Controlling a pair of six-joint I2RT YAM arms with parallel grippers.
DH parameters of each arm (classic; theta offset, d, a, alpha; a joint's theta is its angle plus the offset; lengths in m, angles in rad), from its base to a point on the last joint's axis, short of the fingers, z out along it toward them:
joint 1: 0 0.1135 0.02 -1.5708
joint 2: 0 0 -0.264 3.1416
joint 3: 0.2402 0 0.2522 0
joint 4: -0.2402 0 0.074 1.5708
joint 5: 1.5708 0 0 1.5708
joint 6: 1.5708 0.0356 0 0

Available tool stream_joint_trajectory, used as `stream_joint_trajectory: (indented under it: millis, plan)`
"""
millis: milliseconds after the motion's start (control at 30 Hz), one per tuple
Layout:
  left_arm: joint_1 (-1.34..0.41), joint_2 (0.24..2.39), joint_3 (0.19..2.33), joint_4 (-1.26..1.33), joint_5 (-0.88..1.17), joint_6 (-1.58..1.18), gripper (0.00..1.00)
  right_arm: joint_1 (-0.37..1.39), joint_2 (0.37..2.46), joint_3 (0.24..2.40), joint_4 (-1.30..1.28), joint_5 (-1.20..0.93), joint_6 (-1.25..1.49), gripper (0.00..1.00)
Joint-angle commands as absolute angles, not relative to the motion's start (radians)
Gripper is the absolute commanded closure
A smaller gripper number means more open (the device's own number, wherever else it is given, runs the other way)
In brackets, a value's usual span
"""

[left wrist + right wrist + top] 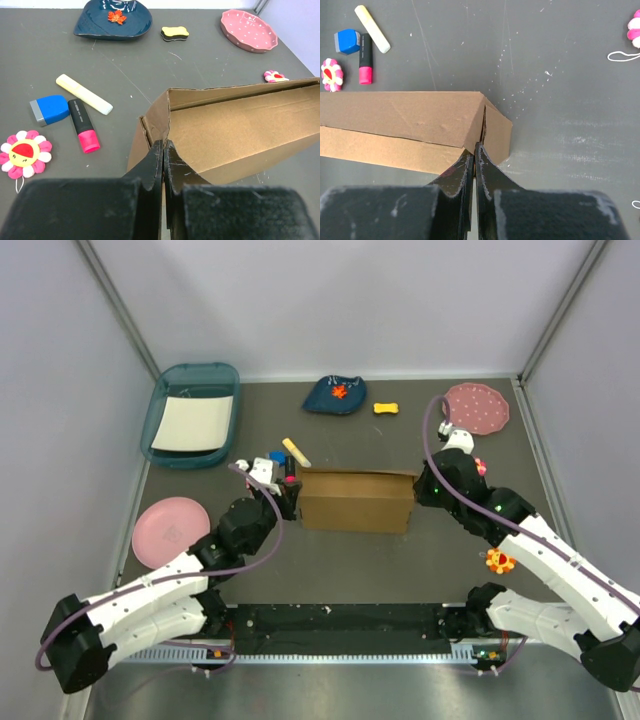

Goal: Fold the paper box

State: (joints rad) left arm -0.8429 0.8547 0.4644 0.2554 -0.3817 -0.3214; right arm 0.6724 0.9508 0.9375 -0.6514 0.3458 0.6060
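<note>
Left gripper (pixel 163 146) is pinched tight on the end flap of the paper box (pixel 235 127), which stretches away to its right. The right gripper (pixel 474 149) pinches the opposite end corner. A pink marker (pixel 83 131) lies to the left gripper's left.

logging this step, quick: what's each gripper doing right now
left gripper: closed, pinching the left end wall of the paper box.
right gripper: closed, apparently pinching the paper box's right end flap at the corner.
</note>
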Motion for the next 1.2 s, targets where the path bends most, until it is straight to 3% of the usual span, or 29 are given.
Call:
stream_joint_trajectory:
  millis: [0, 167, 800, 1167]
  plan:
    - [-0.856, 0.842, 0.397, 0.12, -0.445, -0.302, 1.0, 0.687, 0.968, 0.927, -0.713, 0.307, 0.62, 1.0]
    - [-0.856, 0.811, 0.414, 0.104, -0.526, -0.265, 1.0, 0.689, 0.965, 0.92, -0.713, 0.308, 0.62, 1.0]
    - [-0.897, 0.887, 0.426, 0.115, -0.428, -0.35, 1.0, 0.698, 0.971, 0.92, -0.704, 0.31, 0.624, 1.0]
    - [-0.896, 0.799, 0.515, 0.084, -0.495, -0.255, 0.78, 0.698, 0.968, 0.925, -0.706, 0.321, 0.621, 1.0]
